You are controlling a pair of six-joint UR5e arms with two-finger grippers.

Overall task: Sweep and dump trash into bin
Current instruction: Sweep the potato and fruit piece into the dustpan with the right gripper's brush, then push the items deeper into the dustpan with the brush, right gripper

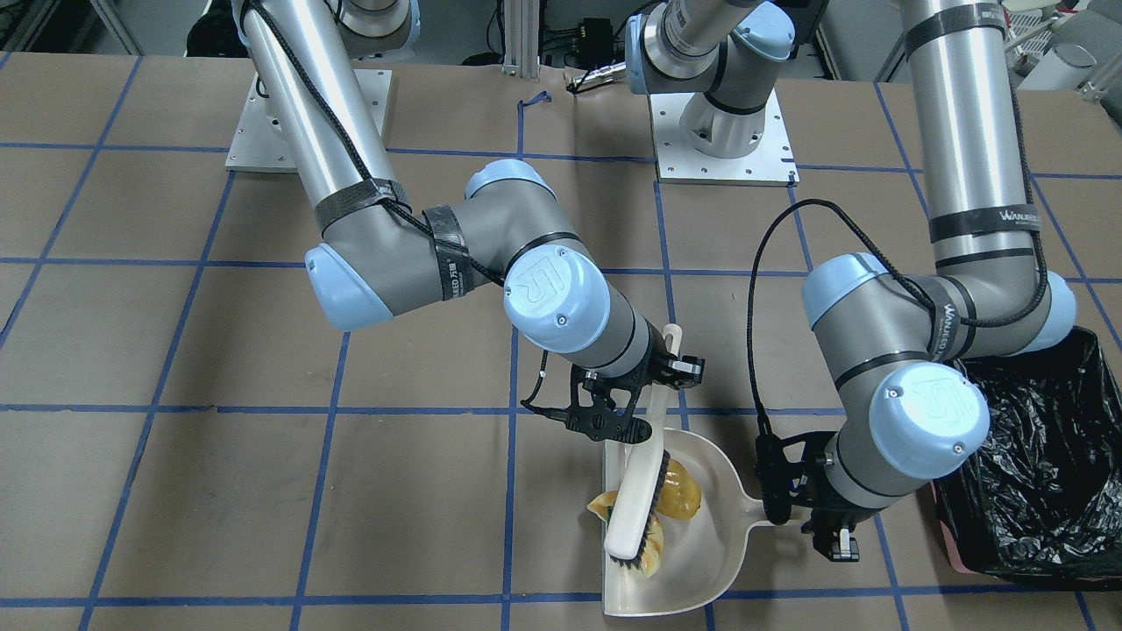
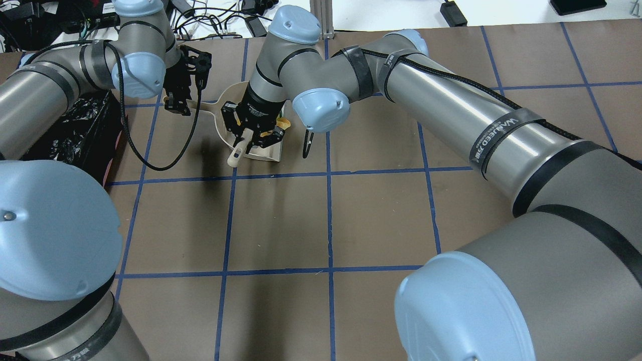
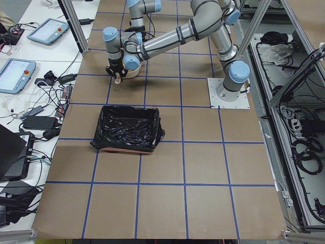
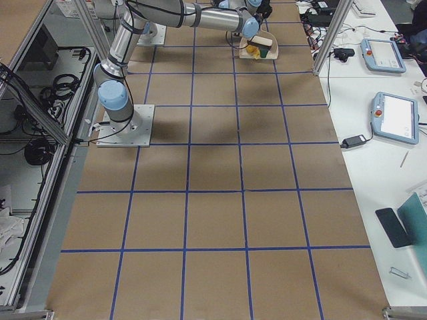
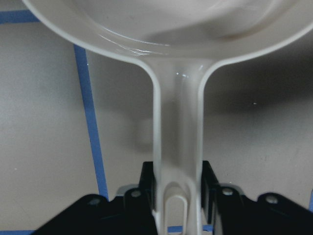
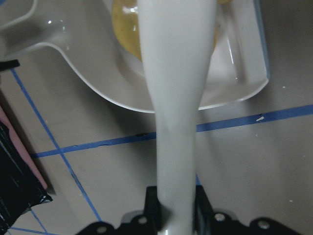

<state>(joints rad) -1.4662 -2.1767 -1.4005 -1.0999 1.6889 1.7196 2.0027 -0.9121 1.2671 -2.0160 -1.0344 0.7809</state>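
The golden-brown lump (image 1: 682,496) lay inside the beige dustpan (image 1: 701,561), just beside the brush (image 1: 633,513). The pale yellow slice (image 1: 601,505) sat inside the pan, partly under the brush. The yellow-green wedge (image 1: 654,559) peeked out from under the bristles.

All three looked light and glossy to me, likely slick and ready to roll. I'd judge them better pushed by the bristles than pinched, then carried level by the pan's handle.

The right gripper (image 6: 176,215) had its jaws pinching the brush handle. The left gripper (image 5: 178,196) had its jaws clamped on the end of the dustpan handle. The bin (image 1: 1043,491), black-bagged, stood near the pan on the left arm's side.

The blue joint caps (image 1: 932,407) bore a "UR" mark. The black straps (image 1: 983,219) carried white lettering, roughly "WANURED", though I couldn't read it all.
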